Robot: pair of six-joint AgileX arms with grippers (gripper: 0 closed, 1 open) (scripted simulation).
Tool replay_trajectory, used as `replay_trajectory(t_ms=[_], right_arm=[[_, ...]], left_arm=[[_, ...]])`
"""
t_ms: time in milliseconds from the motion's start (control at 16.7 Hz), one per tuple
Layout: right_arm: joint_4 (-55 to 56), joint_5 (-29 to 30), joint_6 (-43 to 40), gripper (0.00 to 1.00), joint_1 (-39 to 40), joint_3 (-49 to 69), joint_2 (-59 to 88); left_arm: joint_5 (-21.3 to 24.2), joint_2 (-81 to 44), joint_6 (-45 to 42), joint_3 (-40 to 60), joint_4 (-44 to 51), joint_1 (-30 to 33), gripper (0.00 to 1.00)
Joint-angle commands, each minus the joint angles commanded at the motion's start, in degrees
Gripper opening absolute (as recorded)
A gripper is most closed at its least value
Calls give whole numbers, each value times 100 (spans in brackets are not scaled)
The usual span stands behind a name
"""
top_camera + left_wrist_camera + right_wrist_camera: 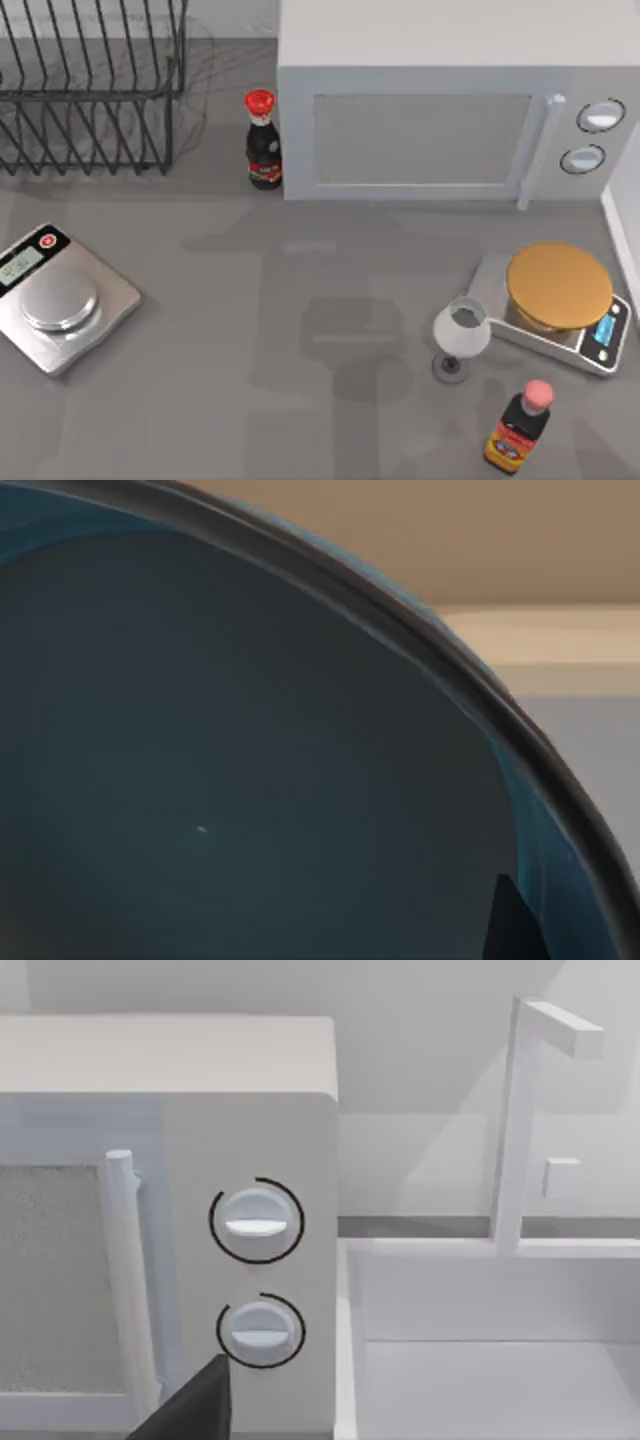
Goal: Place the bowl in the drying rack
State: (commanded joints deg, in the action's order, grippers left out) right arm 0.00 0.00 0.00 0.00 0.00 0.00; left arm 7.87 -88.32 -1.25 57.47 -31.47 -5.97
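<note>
Two scales sit on the grey table (300, 300) in the top view: a silver one (62, 300) at the left edge w/ a round steel pan, and another (560, 305) at lower right w/ a gold-brown disc on it. Drying rack (90, 90), dark wire, stands in the upper left of the frame, nothing visible between its bars. Soy-type bottle w/ red cap (264, 140) stands just beside the left wall of the microwave (440, 110), which takes the upper centre-right. Wine glass (460, 335), clear, stands upright just left of the gold-disc scale, close to touching. Bottle w/ pink cap (520, 430) is at the bottom right, near the glass but apart from it.

Bowl (250, 780) is seen in the left wrist view, v. close to the camera: teal-blue glaze inside, dark rim curving from upper left to lower right, tan and pale background behind. A small dark wedge at the lower right of that frame may be part of the left gripper; can't tell if the fingers pinch the bowl or stand spread.

Right wrist view faces the microwave's two dials (257, 1222) and door handle, w/ a white sink (500, 1360) and tap (520, 1120) beside it. Right gripper: a dark corner at the bottom edge, state can't tell.
</note>
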Motion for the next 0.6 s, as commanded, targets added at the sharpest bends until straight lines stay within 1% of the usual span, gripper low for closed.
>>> replay_trajectory(t_ms=[120, 300, 420, 600], right_arm=[[0, 0, 0, 100, 0, 0, 0], [0, 0, 0, 100, 0, 0, 0], [0, 0, 0, 100, 0, 0, 0], [0, 0, 0, 100, 0, 0, 0]], left_arm=[[-75, -561, 4, -186, -762, 90, 0], [-160, -1102, 26, -397, -1453, 189, 0], [-182, -1227, 35, -455, -1611, 215, 0], [-182, -1227, 35, -455, -1611, 215, 0]])
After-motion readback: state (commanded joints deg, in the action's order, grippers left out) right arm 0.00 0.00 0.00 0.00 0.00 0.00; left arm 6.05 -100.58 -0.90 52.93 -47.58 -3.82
